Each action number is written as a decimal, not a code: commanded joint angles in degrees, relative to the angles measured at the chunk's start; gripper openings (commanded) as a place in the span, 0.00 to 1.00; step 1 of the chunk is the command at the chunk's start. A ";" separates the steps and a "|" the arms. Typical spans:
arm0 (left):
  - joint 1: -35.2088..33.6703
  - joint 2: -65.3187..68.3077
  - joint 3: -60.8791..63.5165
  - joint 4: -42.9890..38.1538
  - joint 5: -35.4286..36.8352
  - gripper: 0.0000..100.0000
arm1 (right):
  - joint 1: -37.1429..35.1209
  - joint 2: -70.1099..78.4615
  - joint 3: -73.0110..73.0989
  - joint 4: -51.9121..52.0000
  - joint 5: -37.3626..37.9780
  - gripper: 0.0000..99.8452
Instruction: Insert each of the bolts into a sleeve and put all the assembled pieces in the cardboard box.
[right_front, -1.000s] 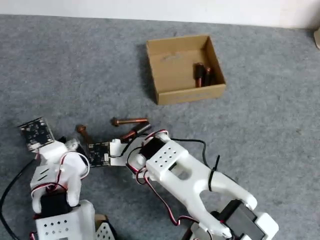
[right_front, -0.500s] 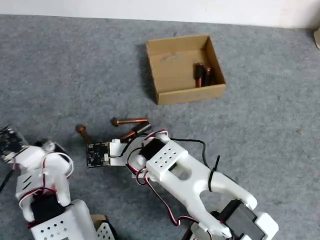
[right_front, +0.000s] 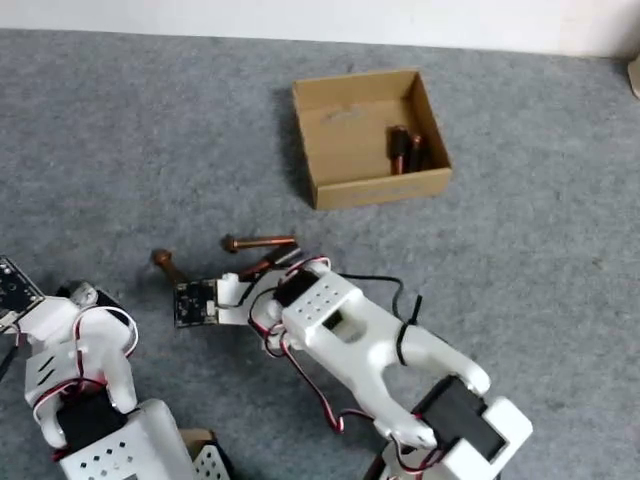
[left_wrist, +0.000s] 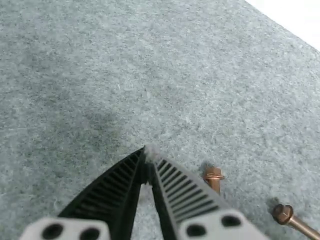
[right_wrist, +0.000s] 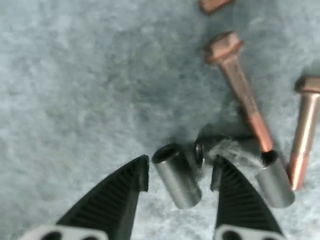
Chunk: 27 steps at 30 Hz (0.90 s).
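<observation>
Near the cardboard box (right_front: 370, 135), on its side facing the arms, the right gripper (right_wrist: 181, 169) stands with jaws spread wide and a loose sleeve (right_wrist: 176, 176) lying between them on the grey carpet (right_front: 150, 130). Bolts (right_wrist: 239, 82) and other sleeves (right_wrist: 274, 184) lie just beside it. The left gripper (left_wrist: 148, 157), farther from the box, has its jaws pressed together, holding nothing. Assembled pieces (right_front: 405, 148) lie inside the box.

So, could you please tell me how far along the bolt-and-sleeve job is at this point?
Done: assembled pieces lie in the cardboard box. In hand: the right gripper is open around a loose sleeve, not gripping it. Left: three bolts and other sleeves lie on the carpet, outside the box; the left gripper is shut and empty.
</observation>
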<state>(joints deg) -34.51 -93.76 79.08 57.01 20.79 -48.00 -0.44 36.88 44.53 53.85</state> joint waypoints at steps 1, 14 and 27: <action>-0.04 -0.40 -3.21 -1.05 0.35 0.01 | 1.80 1.45 -0.92 -0.40 0.53 0.19; -0.04 -0.40 -3.21 -1.05 0.35 0.01 | 1.01 1.80 -1.45 13.67 0.79 0.19; -0.04 -0.40 -3.12 -1.05 0.18 0.01 | 1.01 1.45 -1.98 7.60 -10.81 0.19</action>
<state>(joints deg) -34.59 -93.76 78.81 57.01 20.79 -47.47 1.23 36.09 53.14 46.20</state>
